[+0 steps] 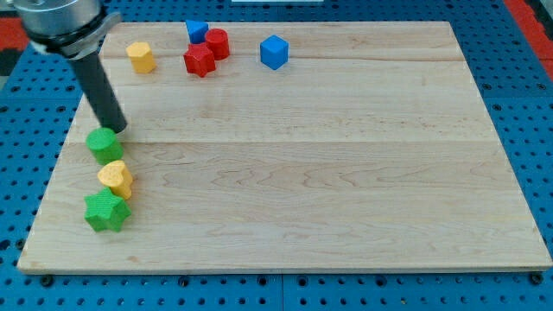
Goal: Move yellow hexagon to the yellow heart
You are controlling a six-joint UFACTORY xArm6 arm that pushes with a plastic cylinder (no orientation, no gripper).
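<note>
The yellow hexagon (pixel 141 57) sits near the view's top left of the wooden board (pixel 346 173). The yellow heart (pixel 116 179) lies near the board's left edge, between a green block (pixel 105 145) just above it and a green star (pixel 107 211) just below it. My tip (pixel 117 130) stands at the green block's upper right edge, close to touching it. It is well below the yellow hexagon and above the yellow heart.
A red star (pixel 200 60), a red cylinder (pixel 217 43) and a blue block (pixel 197 31) cluster at the view's top, right of the hexagon. A blue cube (pixel 274 52) stands further right.
</note>
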